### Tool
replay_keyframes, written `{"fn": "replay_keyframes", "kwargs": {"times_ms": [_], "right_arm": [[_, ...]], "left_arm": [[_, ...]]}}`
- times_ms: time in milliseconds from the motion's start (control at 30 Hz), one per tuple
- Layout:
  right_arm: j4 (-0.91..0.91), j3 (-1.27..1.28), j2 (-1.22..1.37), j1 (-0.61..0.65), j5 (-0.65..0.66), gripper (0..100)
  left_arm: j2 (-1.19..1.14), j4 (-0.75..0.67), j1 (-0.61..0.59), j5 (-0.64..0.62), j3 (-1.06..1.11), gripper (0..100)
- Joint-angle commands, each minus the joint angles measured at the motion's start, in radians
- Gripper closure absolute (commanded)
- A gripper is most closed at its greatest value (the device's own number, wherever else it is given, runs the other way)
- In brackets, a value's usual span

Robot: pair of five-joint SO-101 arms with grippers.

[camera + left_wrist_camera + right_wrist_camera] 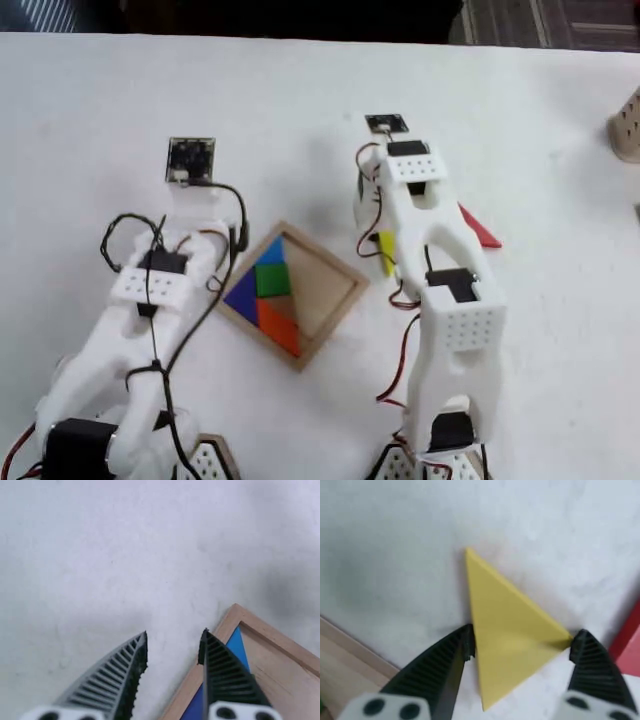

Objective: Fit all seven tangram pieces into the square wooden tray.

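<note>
At the middle of the white table [120,100]: the square wooden tray [328,290], turned corner-up like a diamond. Filled along its 9 o'clock half, with a light blue piece [272,250] in the 12 o'clock corner, a dark blue piece [243,293] in the 9 o'clock corner, a green piece [272,278] near the centre and an orange piece [280,325] toward 6 o'clock. Bare wood across the 3 o'clock half.

At 8 o'clock of the tray, the left arm [100,355]; at 3 o'clock, the right arm [440,240]. Each laid out toward 12 o'clock.

Left gripper [174,640]: jaws spread, holding nothing. One finger over bare table, the other over the tray's rim beside a corner, with blue just inside that rim.

Right gripper [524,637]: jaws spread wide, low over the table, straddling the yellow triangle [510,630]. One tip at the triangle's long side, the other at its far corner, seemingly not pressed on it, though contact is hard to judge. Triangle flat on the table, just off the tray at 3 o'clock, outside the rim.

Red piece [480,230] on the table too, at 2 o'clock of the tray, beyond the right arm and near the yellow triangle
</note>
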State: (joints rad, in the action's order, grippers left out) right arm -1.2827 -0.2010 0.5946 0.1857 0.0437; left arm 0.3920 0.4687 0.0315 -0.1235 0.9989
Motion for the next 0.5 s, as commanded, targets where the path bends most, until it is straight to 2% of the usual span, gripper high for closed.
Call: {"fn": "replay_keyframes", "kwargs": {"times_ms": [0, 100, 467], "right_arm": [[0.021, -0.029, -0.01, -0.007, 0.012, 77.3], [0.019, -0.038, 0.001, -0.007, 0.012, 82.2], [0.015, -0.051, -0.004, -0.018, 0.011, 82.8]], "left_arm": [[0.004, -0.032, -0.01, 0.012, -0.055, 82], [0.004, -0.032, -0.01, 0.012, -0.055, 82], [0.004, -0.032, -0.01, 0.012, -0.055, 82]]}}
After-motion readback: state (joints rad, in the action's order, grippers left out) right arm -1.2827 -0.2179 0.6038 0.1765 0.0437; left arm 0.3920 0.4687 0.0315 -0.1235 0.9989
